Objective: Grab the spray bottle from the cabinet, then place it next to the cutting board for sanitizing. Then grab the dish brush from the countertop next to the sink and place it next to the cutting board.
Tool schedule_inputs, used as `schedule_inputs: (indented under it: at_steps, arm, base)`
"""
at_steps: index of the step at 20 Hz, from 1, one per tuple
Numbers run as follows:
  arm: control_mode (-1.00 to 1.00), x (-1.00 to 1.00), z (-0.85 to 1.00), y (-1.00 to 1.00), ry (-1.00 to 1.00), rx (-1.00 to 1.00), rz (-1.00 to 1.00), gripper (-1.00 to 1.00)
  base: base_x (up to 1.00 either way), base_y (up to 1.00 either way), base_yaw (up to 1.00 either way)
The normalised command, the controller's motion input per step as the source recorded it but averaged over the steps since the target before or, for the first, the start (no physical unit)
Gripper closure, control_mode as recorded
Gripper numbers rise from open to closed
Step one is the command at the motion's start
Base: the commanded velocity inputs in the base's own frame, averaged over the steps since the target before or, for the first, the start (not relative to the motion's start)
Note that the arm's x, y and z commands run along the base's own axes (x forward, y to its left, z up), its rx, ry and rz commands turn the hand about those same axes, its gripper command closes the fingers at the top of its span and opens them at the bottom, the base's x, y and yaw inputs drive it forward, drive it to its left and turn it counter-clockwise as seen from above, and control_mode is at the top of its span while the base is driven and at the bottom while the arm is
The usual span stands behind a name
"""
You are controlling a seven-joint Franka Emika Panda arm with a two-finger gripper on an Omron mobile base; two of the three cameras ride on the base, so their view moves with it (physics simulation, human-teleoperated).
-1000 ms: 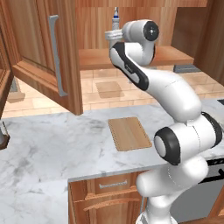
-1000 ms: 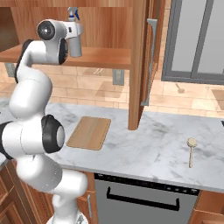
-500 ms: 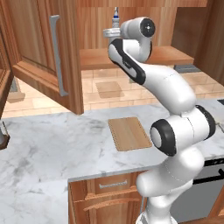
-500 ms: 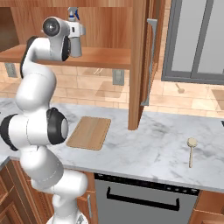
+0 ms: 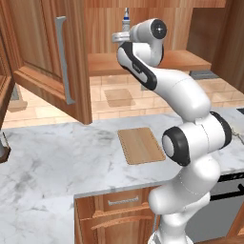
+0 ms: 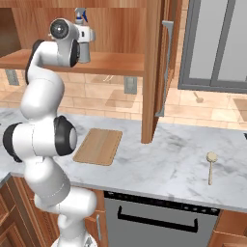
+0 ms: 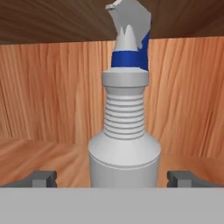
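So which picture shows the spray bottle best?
The hand view: the bottle stands big and close, its upper part showing, between the open hand's fingertips. In the left base view just its small top pokes out behind the arm; in the right one its lower body shows too.

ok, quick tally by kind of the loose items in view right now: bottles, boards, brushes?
Spray bottle: 1, upright on the cabinet shelf, between the open fingers of the gripper
Cutting board: 1, flat on the countertop
Dish brush: 1, lying on the countertop, apart from the board
Total: 3
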Motion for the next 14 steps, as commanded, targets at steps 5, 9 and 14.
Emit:
schedule_inputs:
  at_steps: [5,9,14]
  arm:
    - [-1.00,0.14,-0.11,0.00,0.03,0.00,0.00,-1.00]
    - [-1.00,0.15,0.00,0.00,0.01,0.00,0.00,-1.00]
    - [-1.00,0.21,0.00,0.00,0.02,0.00,0.00,-1.00]
  base:
    - [0.00,0.00,0.00]
    - [0.00,0.00,0.00]
    - [0.00,0.00,0.00]
